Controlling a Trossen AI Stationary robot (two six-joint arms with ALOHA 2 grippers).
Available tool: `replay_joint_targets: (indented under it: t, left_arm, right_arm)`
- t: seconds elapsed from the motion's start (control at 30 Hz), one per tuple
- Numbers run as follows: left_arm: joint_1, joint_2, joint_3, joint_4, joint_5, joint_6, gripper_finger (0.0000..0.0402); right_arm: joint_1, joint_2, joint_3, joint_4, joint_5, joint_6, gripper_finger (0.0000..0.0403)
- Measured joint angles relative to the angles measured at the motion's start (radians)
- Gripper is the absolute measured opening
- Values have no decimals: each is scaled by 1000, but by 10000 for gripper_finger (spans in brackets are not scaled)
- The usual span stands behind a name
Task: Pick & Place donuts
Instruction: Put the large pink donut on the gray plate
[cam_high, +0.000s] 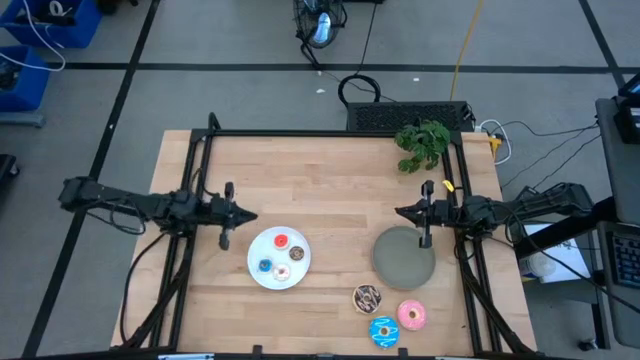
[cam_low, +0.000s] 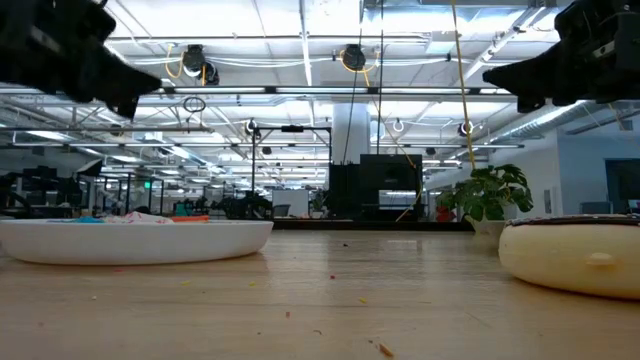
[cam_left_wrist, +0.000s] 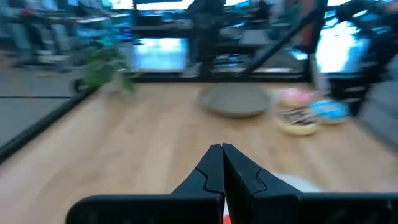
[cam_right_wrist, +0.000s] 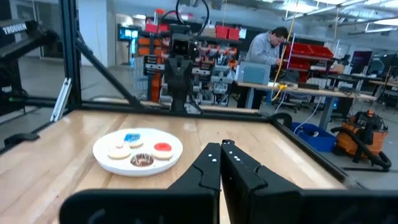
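Hovering empty with fingers shut, the left claw (cam_high: 247, 215) hangs just left of the white plate (cam_high: 254, 260) holding four small donuts (cam_high: 281, 241), while the right claw (cam_high: 401, 211), also shut and empty, waits beyond that plate over the grey plate (cam_high: 392, 262), three larger donuts (cam_high: 411, 315) lying near it on the table (cam_high: 320, 180), likely awaiting pickup.

From my seat, the only lettering I can read is "TROSSEN", white on the dark arm (cam_right_wrist: 22, 30) at the frame's edge.

Left hand (cam_high: 250, 216) and right hand (cam_high: 400, 211) both closed, empty, raised, arms extended inward facing each other.
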Motion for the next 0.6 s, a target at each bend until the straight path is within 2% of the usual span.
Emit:
replay_joint_targets:
  t: [0.07,0.17,0.6]
  left_arm:
    - [2,-1,-46,60,-69,31,1]
    - [2,-1,-104,179,-85,96,1]
    - [2,0,-106,184,-96,142,15]
  right_arm:
    - [0,9,0,-2,-2,0,0]
    - [0,24,0,-1,-3,0,0]
    - [0,60,0,-5,-3,64,0]
